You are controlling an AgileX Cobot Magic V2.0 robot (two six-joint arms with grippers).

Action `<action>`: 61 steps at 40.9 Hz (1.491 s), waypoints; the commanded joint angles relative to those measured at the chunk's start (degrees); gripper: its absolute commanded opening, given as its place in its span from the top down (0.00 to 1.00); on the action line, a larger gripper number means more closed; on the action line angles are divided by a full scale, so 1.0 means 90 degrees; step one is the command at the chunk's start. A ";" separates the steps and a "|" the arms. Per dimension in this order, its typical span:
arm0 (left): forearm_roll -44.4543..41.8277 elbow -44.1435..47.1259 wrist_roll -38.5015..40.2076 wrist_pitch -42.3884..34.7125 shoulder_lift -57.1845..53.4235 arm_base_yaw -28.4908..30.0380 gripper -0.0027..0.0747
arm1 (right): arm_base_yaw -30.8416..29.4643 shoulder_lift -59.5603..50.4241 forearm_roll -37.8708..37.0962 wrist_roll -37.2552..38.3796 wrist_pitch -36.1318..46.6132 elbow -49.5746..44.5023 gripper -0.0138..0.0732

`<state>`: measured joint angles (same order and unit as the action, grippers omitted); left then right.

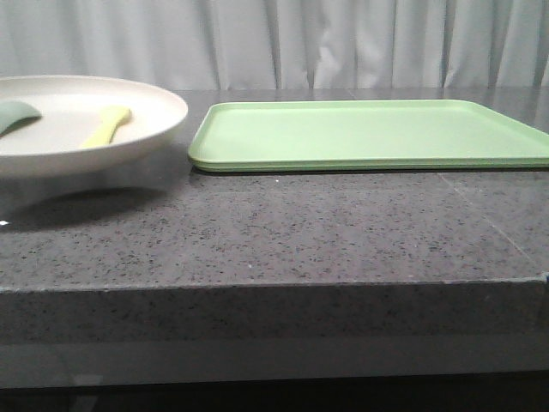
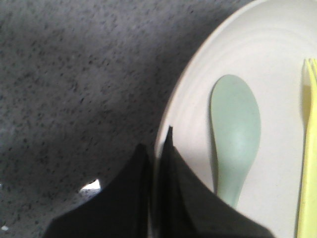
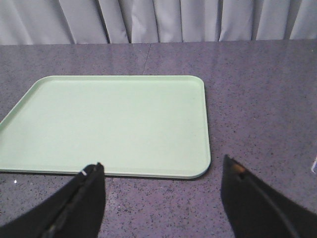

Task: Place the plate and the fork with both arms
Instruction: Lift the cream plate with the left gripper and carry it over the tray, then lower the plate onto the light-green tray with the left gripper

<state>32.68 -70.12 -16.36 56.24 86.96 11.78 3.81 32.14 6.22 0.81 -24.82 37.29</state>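
Observation:
The cream-white plate (image 1: 154,110) hangs a little above the dark counter at the far left, with its shadow beneath it. The yellow fork (image 1: 107,126) lies in it, next to a pale grey-green spoon (image 1: 15,116). In the left wrist view my left gripper (image 2: 157,144) is shut on the plate's rim (image 2: 185,99), one finger inside and one outside. The spoon (image 2: 235,129) and fork (image 2: 309,148) lie beyond it. My right gripper (image 3: 163,171) is open and empty over bare counter, just short of the light-green tray's near edge. Neither gripper shows in the front view.
The flat rectangular light-green tray (image 1: 369,133) lies on the speckled dark counter right of the plate; it also shows in the right wrist view (image 3: 109,124). A grey curtain hangs behind. The counter's front edge (image 1: 274,287) runs across the front view.

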 commanded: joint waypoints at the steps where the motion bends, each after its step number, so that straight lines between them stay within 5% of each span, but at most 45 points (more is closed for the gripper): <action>1: 0.0664 -0.0547 -0.0026 0.0014 -0.0202 0.0011 0.99 | -0.0019 0.0040 0.0015 -0.0049 0.0524 0.0174 0.24; 10: 0.0702 -0.1119 0.0037 0.0015 -0.0060 -0.0528 0.99 | -0.0019 0.0040 0.0015 -0.0049 0.0540 0.0174 0.24; 21: 0.0208 -0.2050 0.0689 -0.0240 0.0819 -0.2055 0.99 | -0.0019 0.0040 0.0015 -0.0049 0.0540 0.0174 0.24; 39: 0.0021 -0.4624 0.1550 -0.0198 0.3043 -0.3829 0.99 | -0.0019 0.0040 0.0015 -0.0049 0.0540 0.0174 0.24; 48: -0.0313 -0.5652 0.2474 -0.0239 0.3761 -0.3978 0.99 | -0.0019 0.0040 0.0015 -0.0049 0.0540 0.0174 0.24; 61: -0.0370 -0.5786 0.3207 -0.0755 0.3907 -0.3964 0.99 | -0.0019 0.0040 0.0015 -0.0049 0.0540 0.0174 0.24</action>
<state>26.71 -120.05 11.10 53.64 126.22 -23.77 3.81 32.14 6.22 0.81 -24.82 37.29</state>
